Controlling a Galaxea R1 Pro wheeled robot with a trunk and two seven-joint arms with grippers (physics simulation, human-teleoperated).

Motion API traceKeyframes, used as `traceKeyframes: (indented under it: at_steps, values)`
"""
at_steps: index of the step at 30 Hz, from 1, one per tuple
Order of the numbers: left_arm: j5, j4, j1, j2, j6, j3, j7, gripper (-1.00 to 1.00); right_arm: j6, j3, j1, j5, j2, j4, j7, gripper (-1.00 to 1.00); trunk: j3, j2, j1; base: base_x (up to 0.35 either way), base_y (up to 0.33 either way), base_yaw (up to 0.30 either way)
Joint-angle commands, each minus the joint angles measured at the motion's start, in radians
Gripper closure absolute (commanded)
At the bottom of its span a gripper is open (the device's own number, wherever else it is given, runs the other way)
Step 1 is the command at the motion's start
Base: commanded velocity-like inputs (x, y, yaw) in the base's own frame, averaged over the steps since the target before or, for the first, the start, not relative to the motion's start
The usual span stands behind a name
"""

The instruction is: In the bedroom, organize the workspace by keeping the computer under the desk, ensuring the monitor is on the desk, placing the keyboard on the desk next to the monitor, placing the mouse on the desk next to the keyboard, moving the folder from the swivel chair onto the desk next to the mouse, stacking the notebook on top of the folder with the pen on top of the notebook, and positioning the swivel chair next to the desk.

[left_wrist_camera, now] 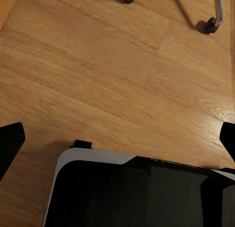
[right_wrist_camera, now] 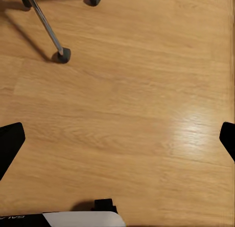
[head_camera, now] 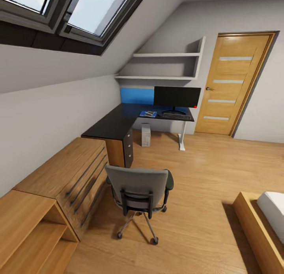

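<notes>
While both wrists point down at the wood floor (right_wrist_camera: 147,89), your left tool (left_wrist_camera: 117,138) and right tool (right_wrist_camera: 117,138) gape wide; swivel chair (head_camera: 139,191) stands well short of the bench (head_camera: 118,124)

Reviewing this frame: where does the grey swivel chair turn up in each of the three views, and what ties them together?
Head view: the grey swivel chair stands lower centre, back facing the camera, in front of the dark L-shaped desk.
Left wrist view: a metal leg and two castors, one at.
Right wrist view: a metal leg with a castor, plus a second castor.
Shared landmark: the light wooden plank floor.
</notes>
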Motion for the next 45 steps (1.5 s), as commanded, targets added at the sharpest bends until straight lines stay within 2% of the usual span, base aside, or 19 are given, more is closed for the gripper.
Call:
traceKeyframes:
  at_steps: [1,31,45]
  values:
    - [0.004,-0.002,0.000,-0.001,0.000,0.005,-0.005,-1.00,-0.003,0.008,-0.001,-0.003,0.001,0.002,-0.005,-1.00,-0.002,-0.002,0.001,0.000,0.017,-0.269]
    - [0.004,-0.002,0.000,-0.001,0.000,0.005,-0.005,-1.00,-0.003,0.010,-0.001,-0.004,0.002,0.002,-0.005,-1.00,-0.002,-0.002,0.001,0.000,0.009,-0.263]
    - [0.004,-0.002,0.000,-0.001,-0.001,0.005,-0.005,-1.00,-0.003,0.010,-0.001,-0.004,0.004,0.002,-0.005,-1.00,-0.002,-0.002,0.001,0.000,0.212,-0.060]
